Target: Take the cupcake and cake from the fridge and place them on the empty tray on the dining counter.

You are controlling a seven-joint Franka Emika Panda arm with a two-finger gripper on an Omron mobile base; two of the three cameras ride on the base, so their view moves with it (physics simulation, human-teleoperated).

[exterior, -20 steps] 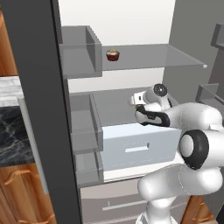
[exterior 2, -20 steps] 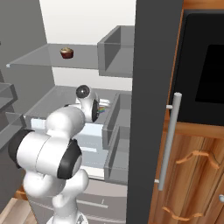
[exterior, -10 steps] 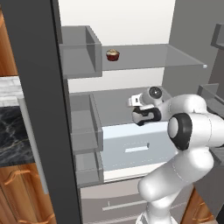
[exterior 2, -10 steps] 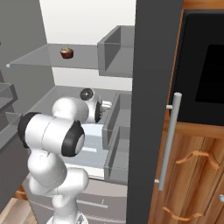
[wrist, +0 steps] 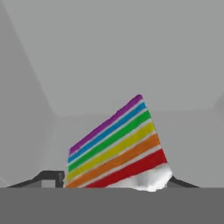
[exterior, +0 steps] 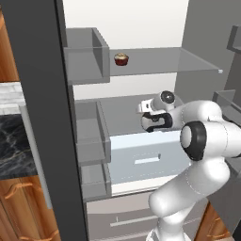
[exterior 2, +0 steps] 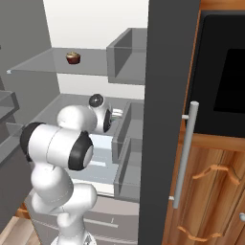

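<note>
The end effector [wrist: 114,181] reaches into the fridge [exterior: 141,28] at the middle shelf, its fingers flanking the cake [wrist: 116,148]; whether they grip it, I cannot tell. The hand view reveals the slice's rainbow layers, while both base views show the cupcake [exterior: 121,59] waiting on the upper shelf [exterior: 188,59].

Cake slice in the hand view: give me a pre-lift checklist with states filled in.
1. Cake sits between the fingertips of the hand: ok.
2. Jaws firmly closed on the cake: cannot tell; the tips flank it, contact is not clear.
3. Hand reaching into the lower fridge shelf space: ok.
4. Cupcake on the upper shelf, well apart from the arm: ok.
5. Fridge open, exit path free: ok.
6. Tray ready on the counter: cannot tell.
</note>
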